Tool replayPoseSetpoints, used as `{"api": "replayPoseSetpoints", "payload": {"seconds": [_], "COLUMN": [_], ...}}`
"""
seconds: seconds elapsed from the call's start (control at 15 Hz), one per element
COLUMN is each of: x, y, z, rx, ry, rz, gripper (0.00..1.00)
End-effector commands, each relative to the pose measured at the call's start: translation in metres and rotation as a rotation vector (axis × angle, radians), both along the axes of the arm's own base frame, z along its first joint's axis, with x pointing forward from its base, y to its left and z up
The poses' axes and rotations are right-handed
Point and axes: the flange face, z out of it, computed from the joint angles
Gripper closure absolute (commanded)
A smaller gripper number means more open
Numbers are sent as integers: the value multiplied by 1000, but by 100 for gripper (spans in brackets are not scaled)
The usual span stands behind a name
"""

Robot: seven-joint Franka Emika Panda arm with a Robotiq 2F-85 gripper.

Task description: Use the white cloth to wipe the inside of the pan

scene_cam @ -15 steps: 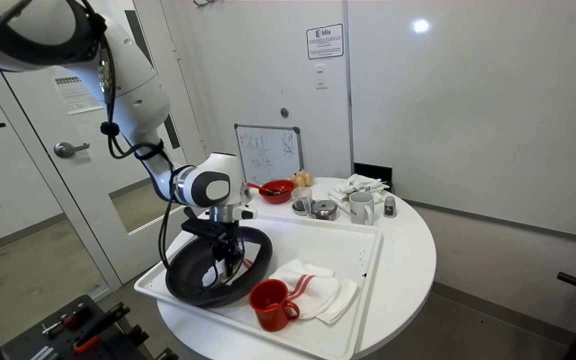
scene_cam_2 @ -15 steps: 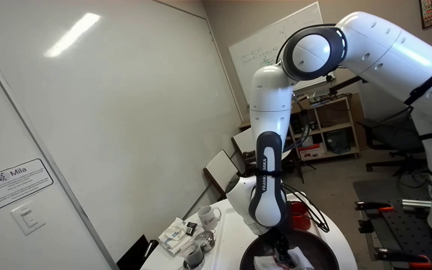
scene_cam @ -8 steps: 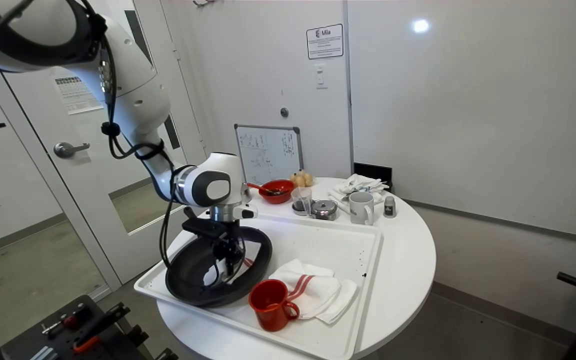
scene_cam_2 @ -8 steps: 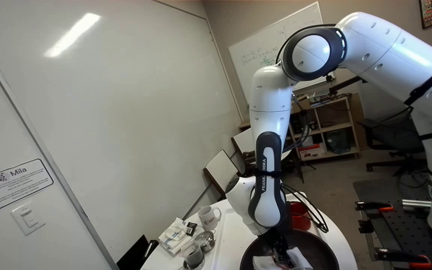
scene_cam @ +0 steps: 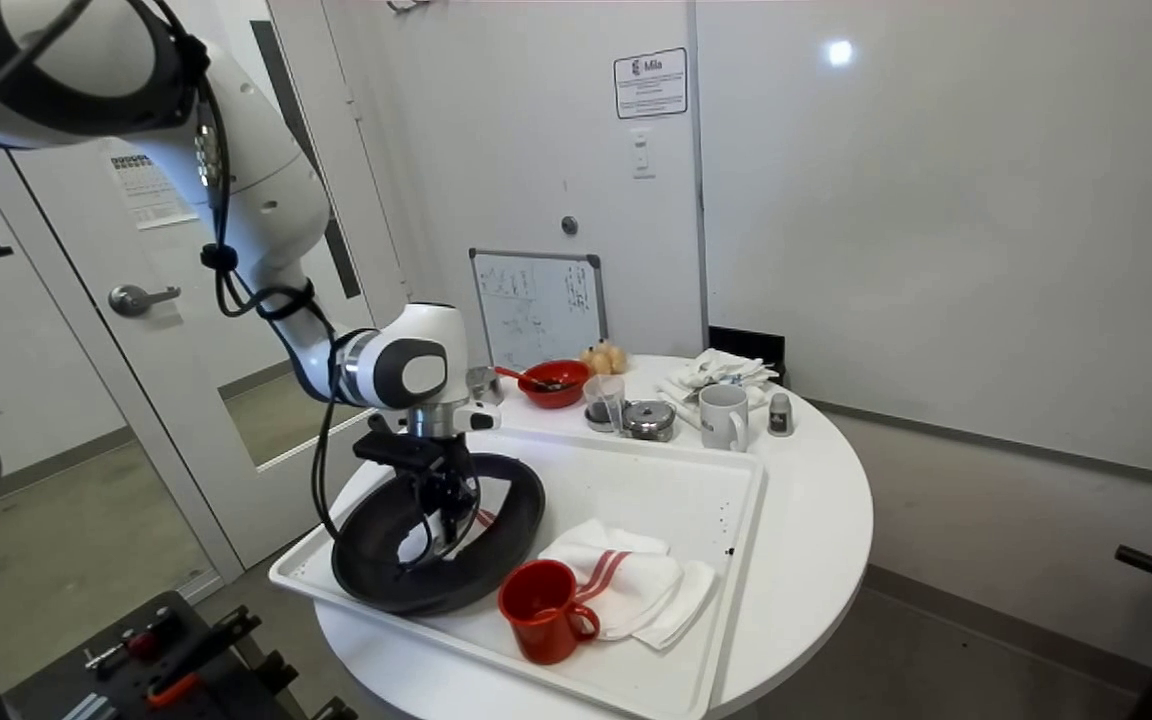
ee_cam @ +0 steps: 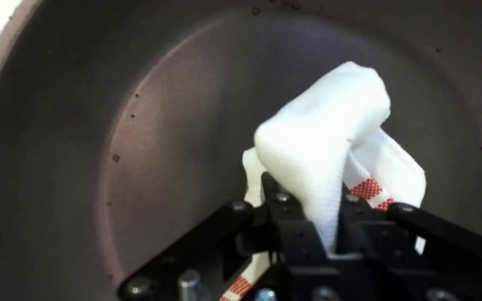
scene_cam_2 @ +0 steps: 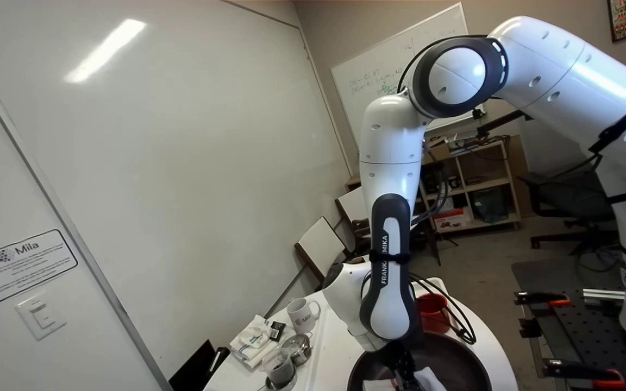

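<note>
The black pan [scene_cam: 518, 525] lies in the white tray and also shows in an exterior view [scene_cam_2: 457, 358], cut off by the lower edge. In the wrist view the pan's dark inside [ee_cam: 174, 146] fills most of the picture, with a few droplets or specks near its wall. My gripper [ee_cam: 309, 190] is shut on the white cloth [ee_cam: 320, 129], which has red stripes and bunches up between the fingers. The cloth hangs out on both sides over the pan's floor. In an exterior view the gripper [scene_cam: 451, 530] points down inside the pan, and the cloth [scene_cam: 416, 540] shows around it.
A red mug [scene_cam: 544, 612] stands close by the pan in the white tray [scene_cam: 676, 470]. A folded white cloth with red stripes [scene_cam: 626, 580] lies beside it. A white mug [scene_cam: 722, 415], a metal pot [scene_cam: 649, 420] and a red bowl [scene_cam: 554, 384] stand behind the tray.
In both exterior views the gripper and the held cloth have moved a little to the left within the pan, mostly in the last half second. The pan, mug and tray have not moved.
</note>
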Motion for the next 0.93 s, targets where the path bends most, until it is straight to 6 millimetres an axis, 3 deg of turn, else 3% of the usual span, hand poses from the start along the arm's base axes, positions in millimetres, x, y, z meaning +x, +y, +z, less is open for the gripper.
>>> {"api": "replayPoseSetpoints", "payload": {"seconds": [0.0,0.47,0.53,0.73,0.87], "x": [1,1,1,3,3], "y": [0,-1,-1,17,40], "z": [0,0,0,-3,-4], "rx": [0,0,0,10,8], "ry": [1,1,1,-7,-10], "rz": [-1,-2,-2,27,66], "gripper": [83,83,91,91,91]}}
